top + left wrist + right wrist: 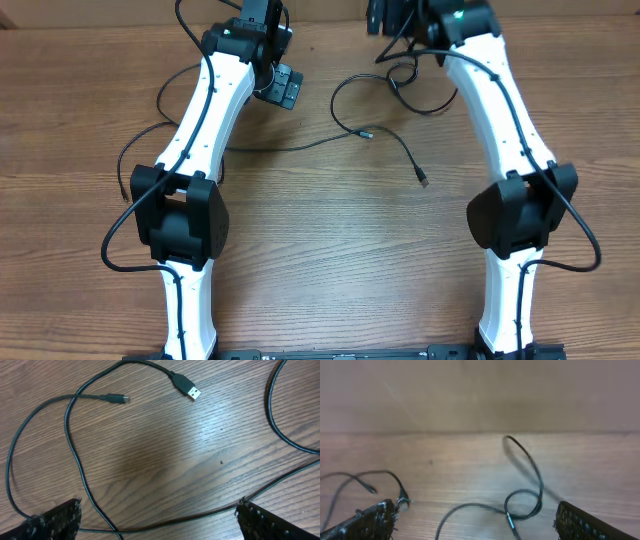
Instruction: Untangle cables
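Cables [300,147] run mostly left to right across the table [320,260], one plug [423,181] pointing toward our base; our left gripper [160,520] and right gripper [475,520] gape wide.

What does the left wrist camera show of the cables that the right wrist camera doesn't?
Left wrist only: a sharp view of a flat USB plug and a smaller plug, both lying free on the wood, with two cords crossing near the smaller one.
Right wrist only: a cord wound into a small coil, one arc of it standing up off the surface.
Both: thin black cables on the wooden table, and an open hand gripping nothing, the left hand and the right hand.
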`<state>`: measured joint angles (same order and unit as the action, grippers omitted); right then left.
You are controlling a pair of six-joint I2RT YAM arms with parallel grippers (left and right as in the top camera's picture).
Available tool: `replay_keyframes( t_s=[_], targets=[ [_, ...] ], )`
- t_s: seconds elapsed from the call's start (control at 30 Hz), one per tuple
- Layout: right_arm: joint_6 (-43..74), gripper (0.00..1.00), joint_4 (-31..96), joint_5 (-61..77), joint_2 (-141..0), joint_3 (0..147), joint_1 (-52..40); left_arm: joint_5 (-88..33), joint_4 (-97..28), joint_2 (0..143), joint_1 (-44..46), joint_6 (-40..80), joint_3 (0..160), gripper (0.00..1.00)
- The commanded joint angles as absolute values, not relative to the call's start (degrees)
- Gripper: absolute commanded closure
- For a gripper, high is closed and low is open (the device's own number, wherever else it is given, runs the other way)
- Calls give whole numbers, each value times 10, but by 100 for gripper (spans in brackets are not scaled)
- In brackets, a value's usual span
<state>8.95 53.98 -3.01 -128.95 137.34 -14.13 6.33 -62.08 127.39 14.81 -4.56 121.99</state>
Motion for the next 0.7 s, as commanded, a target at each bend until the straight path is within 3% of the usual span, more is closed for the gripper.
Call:
replay_keyframes(
  t_s=[0.0, 0.13, 0.67],
  targets=[
    [82, 0, 576, -42, -1279, 1423, -142, 100, -615, 1254, 150, -37, 1233, 0],
    [69, 0, 623, -39, -1279, 1454, -162, 185, -612, 1246, 150, -6, 1235, 1],
    [109, 0, 774, -17, -1280, 1456, -220, 184, -671, 1152, 151, 55, 1235, 0]
  ],
)
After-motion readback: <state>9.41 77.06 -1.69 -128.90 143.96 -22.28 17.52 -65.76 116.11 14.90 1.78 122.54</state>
